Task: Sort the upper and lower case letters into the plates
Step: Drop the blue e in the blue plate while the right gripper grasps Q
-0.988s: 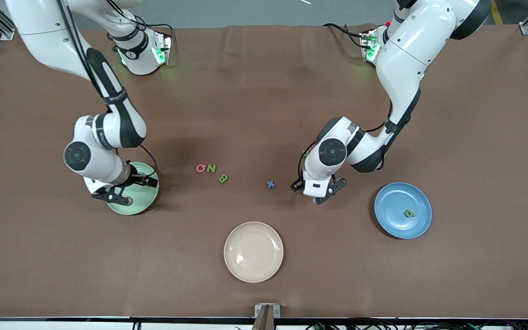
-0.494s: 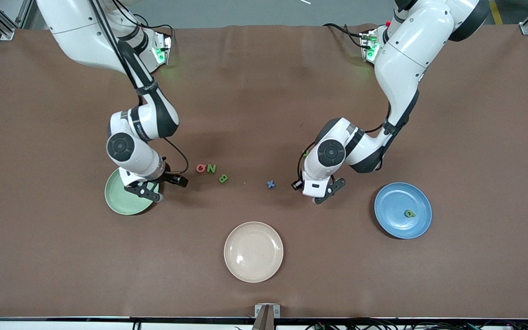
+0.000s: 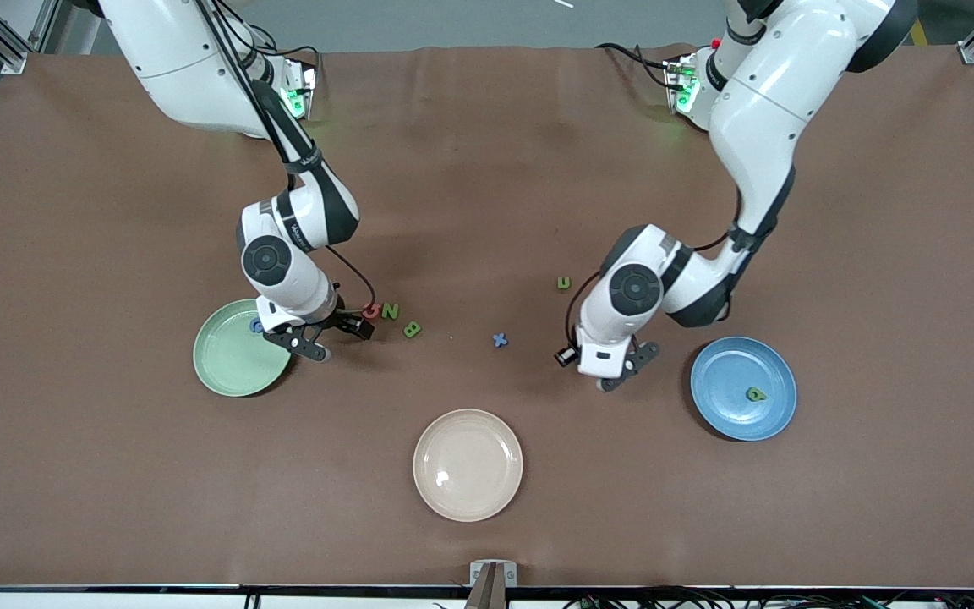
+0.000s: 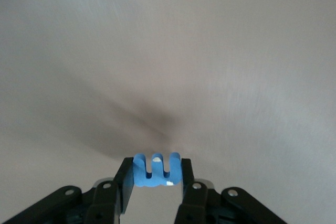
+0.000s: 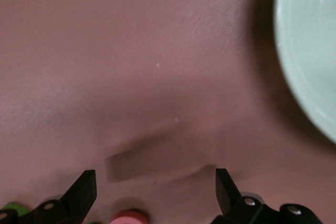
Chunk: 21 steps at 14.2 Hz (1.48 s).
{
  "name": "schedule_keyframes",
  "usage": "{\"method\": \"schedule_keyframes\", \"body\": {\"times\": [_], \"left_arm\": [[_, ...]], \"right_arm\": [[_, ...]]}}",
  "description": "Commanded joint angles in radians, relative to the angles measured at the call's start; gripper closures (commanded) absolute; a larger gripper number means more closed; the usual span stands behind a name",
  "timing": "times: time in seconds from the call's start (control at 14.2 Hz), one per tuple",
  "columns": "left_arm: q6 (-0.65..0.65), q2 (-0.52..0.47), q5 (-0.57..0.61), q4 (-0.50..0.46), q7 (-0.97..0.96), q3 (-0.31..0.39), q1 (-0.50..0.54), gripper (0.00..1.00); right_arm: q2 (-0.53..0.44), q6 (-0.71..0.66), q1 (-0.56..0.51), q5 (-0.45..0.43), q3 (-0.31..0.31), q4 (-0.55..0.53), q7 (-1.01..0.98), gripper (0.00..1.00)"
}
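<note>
Two grippers were low over table [image 3: 487,169]: left gripper [image 4: 156,184] gripped blue letter [image 4: 156,169] near blue plate [image 3: 728,414]; right gripper [image 3: 318,334] stood wide open between green plate [image 3: 221,372] and red letter [image 3: 371,311].

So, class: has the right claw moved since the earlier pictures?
Yes. The right claw left the pale green plate and now sits beside the red letter.

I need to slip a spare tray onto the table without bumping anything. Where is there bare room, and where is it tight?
Bare cloth lies between the cream plate and the green plate, and between the cream plate and the blue plate. It is tight at the red, N and B letters, where the open right gripper hovers, and around the left gripper, shut on a blue letter.
</note>
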Motion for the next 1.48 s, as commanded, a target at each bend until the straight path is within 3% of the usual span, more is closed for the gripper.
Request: {"method": "schedule_keyframes", "body": {"times": [0.0,0.21,0.56,0.64,0.71,0.78,1.06,1.27,1.41], "left_arm": [[-0.083,-0.084,0.016,-0.021,0.158,-0.001,0.078,0.98],[-0.145,-0.103,0.016,-0.024,0.38,-0.004,0.196,0.97],[-0.145,-0.092,0.016,-0.029,0.539,-0.001,0.319,0.95],[-0.145,-0.09,0.016,-0.03,0.549,-0.001,0.33,0.9],[-0.145,-0.078,0.016,-0.032,0.551,-0.001,0.341,0.6],[-0.145,-0.072,0.016,-0.03,0.551,-0.001,0.347,0.01],[-0.148,-0.08,0.014,-0.03,0.533,-0.003,0.341,0.0],[-0.203,-0.098,0.014,-0.03,0.499,-0.062,0.335,0.0],[-0.211,-0.138,0.016,-0.074,0.499,-0.108,0.341,0.0]], "right_arm": [[-0.014,0.021,0.037,0.003,-0.008,-0.035,0.041,0.0],[-0.014,0.055,0.039,0.003,-0.008,-0.06,0.041,0.0],[-0.014,0.055,0.039,0.002,-0.008,-0.065,0.039,0.0],[-0.014,0.055,0.042,0.002,-0.008,-0.071,0.041,0.0],[-0.016,0.055,0.047,0.002,-0.008,-0.074,0.041,0.0],[-0.016,0.053,0.054,0.002,-0.008,-0.075,0.045,0.0],[-0.016,0.052,0.094,0.002,-0.008,-0.077,0.106,0.0],[-0.016,0.049,0.108,0.002,-0.008,-0.077,0.126,0.01],[-0.016,0.047,0.108,0.002,-0.008,-0.077,0.125,0.12]]}}
